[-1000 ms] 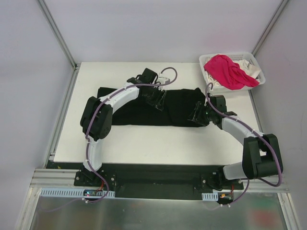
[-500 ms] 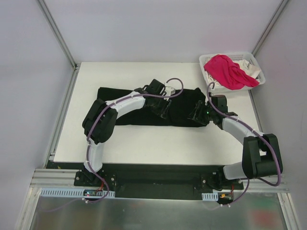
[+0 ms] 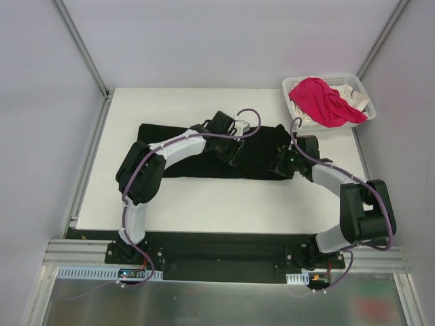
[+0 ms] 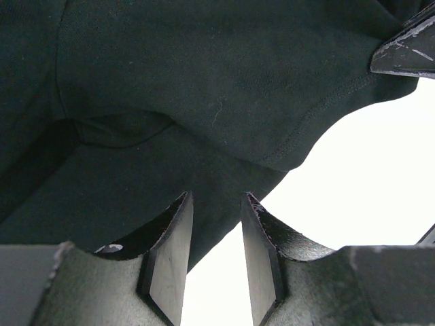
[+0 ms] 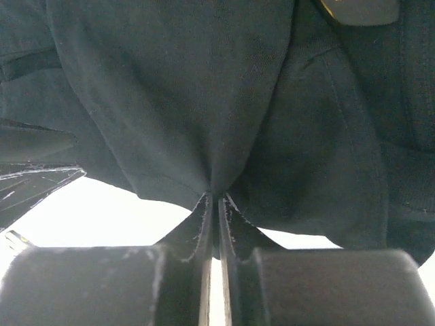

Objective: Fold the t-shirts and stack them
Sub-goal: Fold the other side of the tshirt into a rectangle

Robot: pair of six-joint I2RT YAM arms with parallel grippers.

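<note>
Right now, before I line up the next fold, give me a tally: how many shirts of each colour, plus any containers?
black t-shirt: 1
pink t-shirt: 1
white t-shirt: 1
white basket: 1
Total: 4 things, 3 of them shirts

left arm (image 3: 171,145): white links, black joint housings | right arm (image 3: 330,180): same white shells, bulky black joints | cables (image 3: 124,204): purple, one looped along each arm | bases (image 3: 122,251): black, on a black plate (image 3: 224,255) | left fingers (image 4: 170,252): black, wedge-shaped, scuffed edges | right fingers (image 5: 194,232): black, tips scratched pale
</note>
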